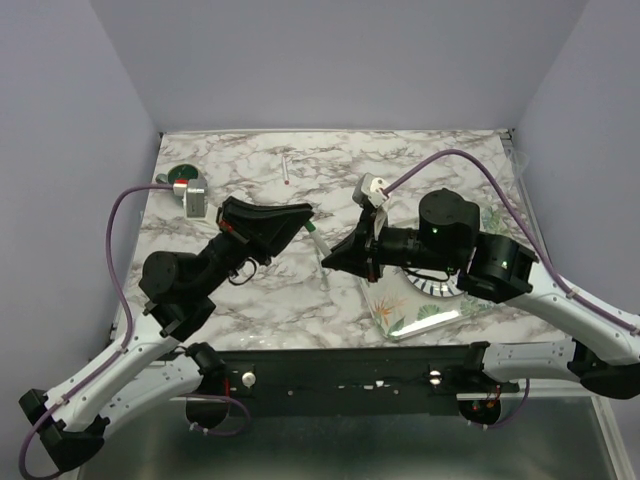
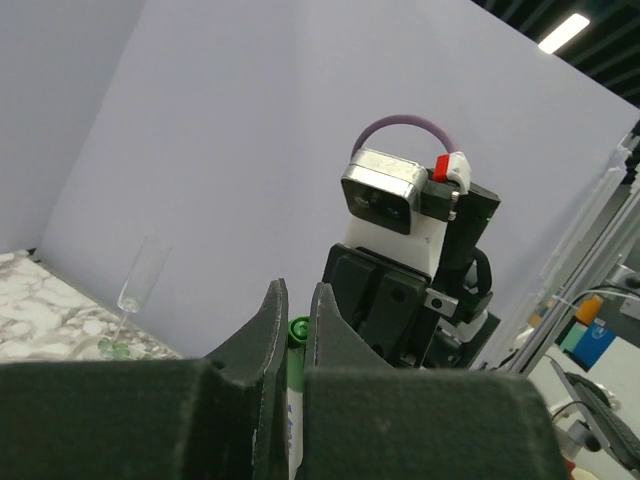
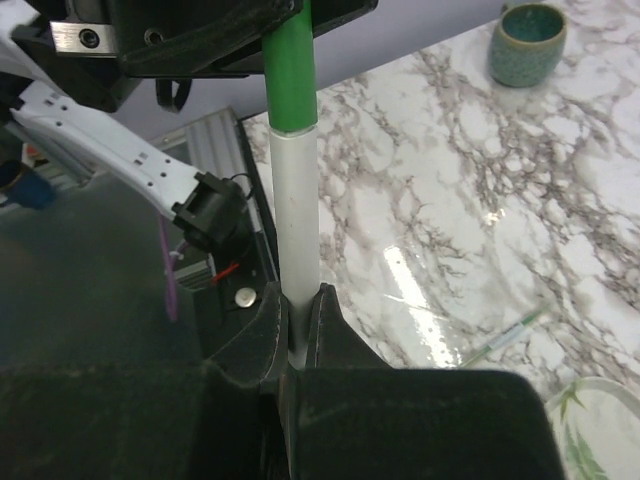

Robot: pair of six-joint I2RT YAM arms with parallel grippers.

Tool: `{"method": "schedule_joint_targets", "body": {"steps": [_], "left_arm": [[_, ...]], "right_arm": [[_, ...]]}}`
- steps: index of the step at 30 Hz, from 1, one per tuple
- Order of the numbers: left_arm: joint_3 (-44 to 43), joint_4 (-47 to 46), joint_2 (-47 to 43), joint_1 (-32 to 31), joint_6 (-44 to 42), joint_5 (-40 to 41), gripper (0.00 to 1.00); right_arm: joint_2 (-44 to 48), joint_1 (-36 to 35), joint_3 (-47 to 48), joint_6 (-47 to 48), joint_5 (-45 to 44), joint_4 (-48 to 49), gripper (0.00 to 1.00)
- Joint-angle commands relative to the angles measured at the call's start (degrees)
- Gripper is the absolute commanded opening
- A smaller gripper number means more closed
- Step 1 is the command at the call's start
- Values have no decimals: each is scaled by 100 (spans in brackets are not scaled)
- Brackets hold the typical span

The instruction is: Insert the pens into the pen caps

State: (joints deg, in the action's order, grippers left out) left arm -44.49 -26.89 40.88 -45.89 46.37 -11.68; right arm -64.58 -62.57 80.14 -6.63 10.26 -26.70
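A white pen (image 3: pixel 296 215) with a green cap (image 3: pixel 292 70) on its end is held between both grippers above the table's middle; it also shows in the top view (image 1: pixel 314 233). My right gripper (image 3: pixel 298 300) is shut on the white barrel and shows in the top view (image 1: pixel 336 258). My left gripper (image 2: pixel 297 310) is shut on the green cap (image 2: pixel 297 333) and shows in the top view (image 1: pixel 303 218). Cap and barrel look joined. A second pen (image 1: pixel 286 168) with a red tip lies far back. A thin pen (image 3: pixel 505 335) lies on the marble. No loose cap shows.
A green mug (image 1: pixel 183 175) stands at the far left, partly behind the left wrist camera; it shows in the right wrist view (image 3: pixel 527 40). A clear leaf-patterned plate (image 1: pixel 415 305) lies under the right arm. The table top is marble, with walls on three sides.
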Motion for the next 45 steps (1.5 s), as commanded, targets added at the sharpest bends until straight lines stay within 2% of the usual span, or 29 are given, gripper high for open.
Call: {"method": "schedule_joint_targets", "body": {"steps": [1, 6, 10, 14, 16, 18, 20, 26, 30, 36, 39, 45], "left_arm": [[836, 1329, 60, -351, 557, -2092, 0], [775, 1547, 78, -359, 601, -2083, 0], [713, 1960, 227, -359, 680, -2145, 0], [556, 2530, 314, -386, 602, -2014, 0], [538, 2646, 350, -403, 627, -1970, 0], [512, 2681, 367, -430, 602, -1891, 0], [389, 3180, 403, -465, 470, -1637, 0], [116, 3173, 359, -658, 31, -1031, 0], [230, 2716, 481, -667, 39, -1160, 0], [265, 2461, 570, -834, -154, -1240, 0], [379, 2364, 561, -878, -137, -1319, 0], [476, 2497, 579, -913, -85, -1337, 0]], "right_arm": [[182, 254, 881, -698, -341, 3118, 1], [147, 254, 741, -734, -385, 3398, 1], [112, 245, 1011, 194, -674, 3145, 1], [42, 262, 1266, 785, -393, 2934, 1], [-64, 271, 1381, 1022, -560, 2688, 1], [-11, 262, 1259, 1138, -754, 2836, 1], [-20, 262, 1363, 1261, -797, 2741, 1], [-64, 262, 1443, 735, -842, 2863, 1], [-37, 262, 1250, 304, -798, 3319, 1], [-99, 262, 1460, -241, -683, 3311, 1], [-221, 262, 1890, -304, -832, 2962, 1], [-319, 262, 2330, 241, -832, 2863, 1]]}}
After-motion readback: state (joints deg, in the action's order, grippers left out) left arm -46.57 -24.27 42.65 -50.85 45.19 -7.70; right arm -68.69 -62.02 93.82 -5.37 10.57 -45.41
